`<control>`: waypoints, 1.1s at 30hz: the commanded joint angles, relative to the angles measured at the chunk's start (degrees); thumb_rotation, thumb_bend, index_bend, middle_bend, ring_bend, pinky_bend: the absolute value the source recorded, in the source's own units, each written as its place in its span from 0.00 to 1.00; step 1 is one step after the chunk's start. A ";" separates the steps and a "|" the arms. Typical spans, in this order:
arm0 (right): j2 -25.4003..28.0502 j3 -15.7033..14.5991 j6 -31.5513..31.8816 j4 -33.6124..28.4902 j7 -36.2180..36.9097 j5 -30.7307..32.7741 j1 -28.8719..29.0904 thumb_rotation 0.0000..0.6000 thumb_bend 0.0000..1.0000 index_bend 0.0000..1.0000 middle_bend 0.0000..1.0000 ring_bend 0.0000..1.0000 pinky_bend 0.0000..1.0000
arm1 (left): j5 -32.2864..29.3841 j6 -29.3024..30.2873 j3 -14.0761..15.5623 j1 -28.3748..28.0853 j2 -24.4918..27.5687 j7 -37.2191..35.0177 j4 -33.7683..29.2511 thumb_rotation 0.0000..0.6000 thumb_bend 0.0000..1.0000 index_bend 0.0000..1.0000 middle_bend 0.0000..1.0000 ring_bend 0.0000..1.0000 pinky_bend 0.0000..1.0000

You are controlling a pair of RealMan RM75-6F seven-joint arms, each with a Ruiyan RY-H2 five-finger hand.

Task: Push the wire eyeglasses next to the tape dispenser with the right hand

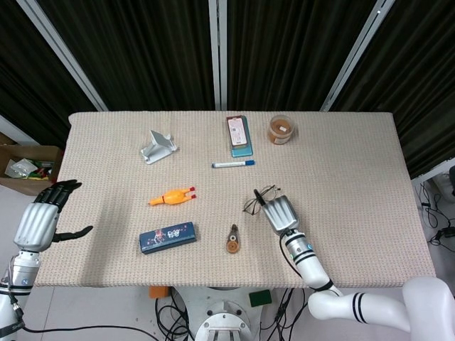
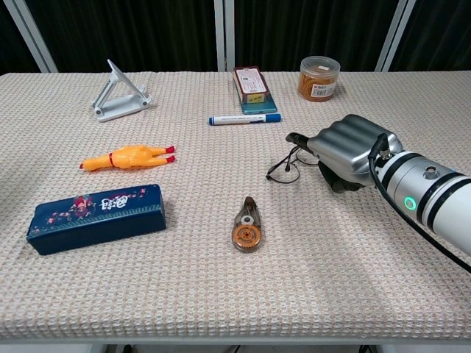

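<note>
Upper left: a grey phone stand (image 1: 157,147). Upper centre: phone (image 1: 239,135), blue marker (image 1: 232,164), amber jar (image 1: 281,129). Lower left: rubber chicken (image 1: 171,197), blue case (image 1: 168,237).

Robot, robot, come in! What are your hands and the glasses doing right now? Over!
Right hand curled, resting against wire eyeglasses. Left hand open, off the table. Eyeglasses apart from tape dispenser. Nothing between them.
</note>
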 commanded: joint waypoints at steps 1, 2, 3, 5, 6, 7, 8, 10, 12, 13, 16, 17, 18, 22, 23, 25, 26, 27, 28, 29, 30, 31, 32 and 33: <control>0.88 -0.67 1.52 -1.09 3.13 -2.82 -0.67 1.00 0.87 0.00 0.87 0.85 0.79 | 0.00 0.00 0.00 -0.01 0.02 0.17 -0.13 0.77 0.02 0.16 0.15 0.13 0.22; 1.24 -1.00 2.26 -1.62 4.21 -3.86 -1.09 1.00 0.87 0.00 0.87 0.85 0.79 | -0.01 0.01 0.00 0.00 0.01 0.20 -0.16 0.77 0.02 0.16 0.15 0.13 0.22; 1.60 -1.39 3.10 -2.12 5.35 -4.93 -1.62 1.00 0.87 0.00 0.87 0.85 0.79 | -0.02 0.01 0.01 0.01 0.00 0.23 -0.17 0.77 0.02 0.16 0.15 0.13 0.22; 2.32 -2.35 4.95 -2.76 7.99 -7.05 -2.98 1.00 0.87 0.00 0.87 0.85 0.79 | -0.04 -0.05 0.01 -0.02 -0.04 0.21 -0.16 0.77 0.02 0.16 0.15 0.13 0.22; 2.60 -2.72 5.53 -2.85 8.77 -7.63 -3.49 1.00 0.87 0.00 0.87 0.85 0.79 | -0.03 -0.11 0.02 -0.05 -0.05 0.21 -0.15 0.77 0.02 0.16 0.15 0.13 0.22; 2.90 -3.09 6.06 -2.82 9.53 -8.14 -4.03 1.00 0.87 0.00 0.87 0.85 0.79 | 0.01 -0.20 0.05 -0.10 -0.06 0.26 -0.14 0.77 0.02 0.16 0.15 0.13 0.22; 3.04 -3.23 6.29 -2.69 10.00 -8.40 -4.30 1.00 0.87 0.00 0.87 0.85 0.79 | 0.07 -0.22 0.07 -0.13 -0.06 0.32 -0.17 0.77 0.02 0.16 0.15 0.13 0.22; 3.20 -3.33 6.16 -2.27 10.70 -8.49 -4.60 1.00 0.87 0.00 0.87 0.85 0.79 | 0.22 -0.17 0.12 -0.14 -0.04 0.47 -0.30 0.77 0.02 0.16 0.15 0.13 0.22; 3.18 -3.34 5.71 -2.05 10.73 -8.37 -4.57 1.00 0.87 0.00 0.87 0.85 0.79 | 0.27 -0.04 0.14 -0.09 -0.02 0.64 -0.46 0.77 0.02 0.16 0.15 0.13 0.22; 3.08 -3.32 5.37 -1.94 10.79 -8.37 -4.48 1.00 0.87 0.00 0.87 0.85 0.79 | 0.25 0.05 0.12 -0.04 0.00 0.75 -0.57 0.77 0.02 0.16 0.15 0.13 0.22; 2.68 -3.14 4.33 -1.48 10.98 -8.24 -4.12 1.00 0.87 0.00 0.87 0.85 0.79 | 0.14 0.09 0.06 -0.02 0.06 0.97 -0.81 0.77 0.02 0.16 0.15 0.13 0.22; 2.53 -3.06 4.02 -1.29 10.98 -8.14 -4.00 1.00 0.87 0.00 0.87 0.85 0.79 | 0.10 0.04 0.04 -0.05 0.10 1.03 -0.87 0.77 0.02 0.16 0.15 0.13 0.22; 2.38 -2.98 3.72 -1.10 10.95 -8.00 -3.89 1.00 0.87 0.00 0.87 0.85 0.79 | 0.07 -0.02 0.02 -0.08 0.16 1.10 -0.94 0.77 0.02 0.16 0.15 0.13 0.22; 1.67 -3.11 2.76 -0.48 10.35 -7.10 -3.80 1.00 0.87 0.00 0.87 0.85 0.79 | -0.02 -0.20 -0.08 -0.22 0.37 1.18 -1.15 0.77 0.02 0.16 0.15 0.13 0.22; 1.51 -3.19 2.53 -0.34 10.12 -6.65 -3.87 1.00 0.87 0.00 0.87 0.85 0.79 | -0.06 -0.24 -0.09 -0.23 0.39 1.14 -1.13 0.77 0.02 0.16 0.15 0.13 0.22; 1.11 -3.37 1.88 0.07 9.70 -5.71 -3.94 1.00 0.87 0.00 0.87 0.85 0.79 | -0.16 -0.38 -0.08 -0.25 0.40 0.94 -1.02 0.77 0.02 0.16 0.15 0.13 0.22; 0.94 -3.44 1.60 0.32 9.59 -5.45 -3.92 1.00 0.86 0.00 0.87 0.85 0.79 | -0.22 -0.46 -0.07 -0.26 0.37 0.84 -0.92 0.77 0.02 0.16 0.15 0.13 0.22; 0.77 -3.48 1.36 0.61 9.47 -5.23 -3.88 1.00 0.86 0.00 0.87 0.85 0.79 | -0.29 -0.56 -0.04 -0.27 0.33 0.74 -0.81 0.77 0.02 0.16 0.15 0.13 0.22; 0.54 -3.47 1.11 0.95 9.32 -4.93 -3.83 1.00 0.86 0.00 0.87 0.85 0.79 | -0.36 -0.68 0.00 -0.27 0.30 0.64 -0.70 0.77 0.02 0.16 0.15 0.13 0.22; 0.37 -3.44 0.94 1.15 9.25 -4.72 -3.79 1.00 0.87 0.00 0.87 0.85 0.79 | -0.36 -0.69 0.01 -0.26 0.26 0.57 -0.63 0.77 0.02 0.16 0.15 0.13 0.22; 0.22 -3.41 0.77 1.34 9.21 -4.50 -3.75 1.00 0.87 0.00 0.87 0.85 0.79 | -0.35 -0.64 0.02 -0.24 0.24 0.51 -0.56 0.77 0.02 0.16 0.15 0.13 0.22; 0.05 -3.37 0.59 1.56 9.07 -4.22 -3.71 1.00 0.87 0.00 0.87 0.85 0.79 | -0.31 -0.50 0.01 -0.18 0.22 0.42 -0.52 0.77 0.02 0.16 0.15 0.13 0.22; -0.05 -3.33 0.51 1.70 8.96 -4.05 -3.67 1.00 0.87 0.00 0.87 0.85 0.79 | -0.26 -0.37 0.00 -0.14 0.23 0.37 -0.50 0.77 0.02 0.16 0.15 0.13 0.22; -0.14 -3.29 0.44 1.80 8.92 -3.94 -3.64 1.00 0.87 0.00 0.87 0.85 0.79 | -0.23 -0.25 -0.01 -0.10 0.26 0.36 -0.49 0.77 0.02 0.16 0.15 0.13 0.22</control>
